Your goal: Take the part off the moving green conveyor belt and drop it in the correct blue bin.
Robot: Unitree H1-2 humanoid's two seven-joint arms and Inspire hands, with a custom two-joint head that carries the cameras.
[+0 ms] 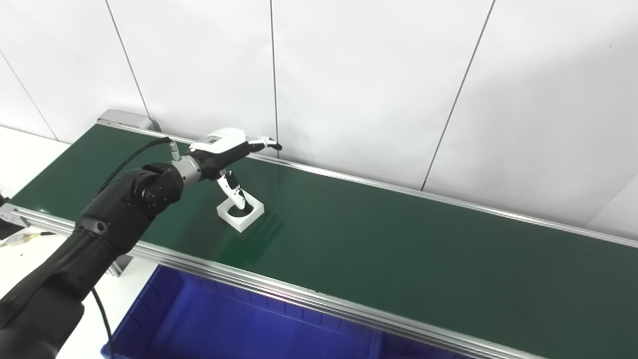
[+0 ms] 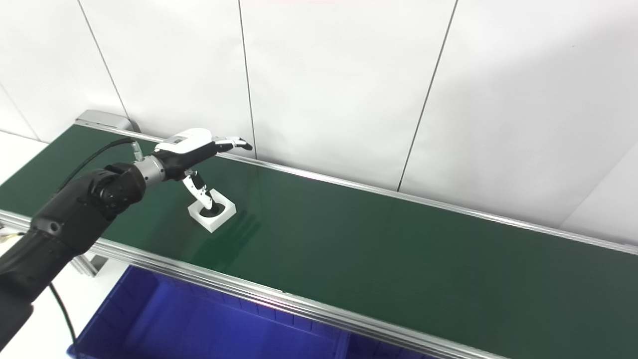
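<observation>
A white square part with a round hole lies on the green conveyor belt, left of centre; it also shows in the right eye view. My left hand hovers just above it, open, fingers stretched toward the wall, thumb pointing down into the part's hole. The right hand is not in view.
A blue bin stands below the belt's near aluminium rail, with a divider to a second compartment at the right. A white panelled wall runs behind the belt. A white table surface lies at the far left.
</observation>
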